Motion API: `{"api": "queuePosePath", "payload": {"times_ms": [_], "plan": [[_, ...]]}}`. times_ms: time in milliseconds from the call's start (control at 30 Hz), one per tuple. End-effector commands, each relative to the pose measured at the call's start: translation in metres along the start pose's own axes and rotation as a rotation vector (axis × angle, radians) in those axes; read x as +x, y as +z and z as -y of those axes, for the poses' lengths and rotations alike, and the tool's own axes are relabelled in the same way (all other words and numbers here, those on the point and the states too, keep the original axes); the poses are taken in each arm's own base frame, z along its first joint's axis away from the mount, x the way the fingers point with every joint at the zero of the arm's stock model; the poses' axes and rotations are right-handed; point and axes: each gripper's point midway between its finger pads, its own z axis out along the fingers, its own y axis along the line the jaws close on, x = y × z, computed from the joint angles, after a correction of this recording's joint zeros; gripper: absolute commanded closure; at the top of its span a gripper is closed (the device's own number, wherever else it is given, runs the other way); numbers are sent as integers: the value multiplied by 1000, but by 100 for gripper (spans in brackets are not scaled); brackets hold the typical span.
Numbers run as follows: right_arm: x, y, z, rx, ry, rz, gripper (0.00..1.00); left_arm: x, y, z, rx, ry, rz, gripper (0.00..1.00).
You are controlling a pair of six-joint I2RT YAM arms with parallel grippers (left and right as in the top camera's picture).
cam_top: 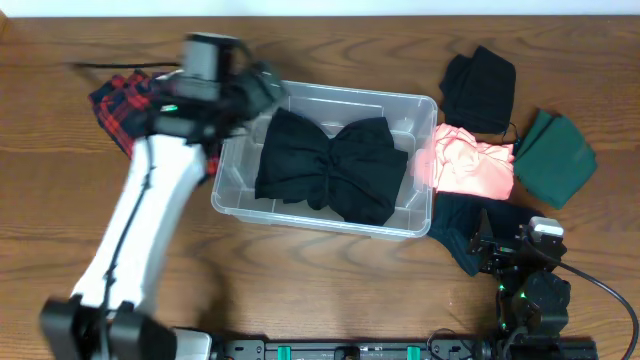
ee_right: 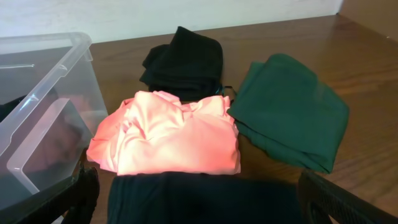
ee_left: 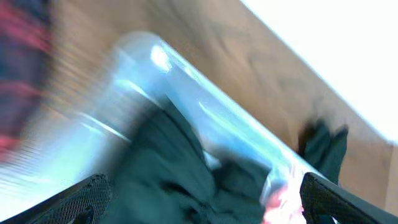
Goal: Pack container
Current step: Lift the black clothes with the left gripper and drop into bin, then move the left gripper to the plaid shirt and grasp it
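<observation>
The clear plastic container [cam_top: 420, 105] stands mid-table with a black garment [cam_top: 330, 165] lying inside. It also shows in the left wrist view [ee_left: 186, 68], blurred, with the black garment [ee_left: 168, 168], and in the right wrist view [ee_right: 37, 81] at the left. My left gripper [cam_top: 262, 85] hovers over the container's far left corner, open and empty [ee_left: 202, 199]. My right gripper [cam_top: 505, 250] sits at the near right, open and empty [ee_right: 199, 199], over a dark navy garment [cam_top: 465, 225].
Right of the container lie a pink garment [cam_top: 470, 165], a black folded garment [cam_top: 480, 85] and a green garment [cam_top: 555, 155]. These show in the right wrist view: pink [ee_right: 168, 134], black [ee_right: 186, 59], green [ee_right: 292, 115]. A red plaid garment [cam_top: 120, 100] lies at the left.
</observation>
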Motion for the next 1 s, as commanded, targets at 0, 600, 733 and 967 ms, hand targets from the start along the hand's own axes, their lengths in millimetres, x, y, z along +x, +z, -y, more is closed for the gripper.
{"api": "queuePosePath", "payload": {"times_ms": [0, 600, 733, 967], "plan": [[0, 0, -2, -7, -16, 2, 1, -53, -50, -32, -37, 36, 154, 2], [0, 0, -2, -7, -16, 2, 1, -105, 6, -279, -86, -386, -14, 2], [0, 0, -2, -7, -16, 2, 1, -99, 38, -299, -11, -391, -61, 2], [0, 0, -2, -7, -16, 2, 1, -72, 92, -315, 64, -429, -170, 2]]}}
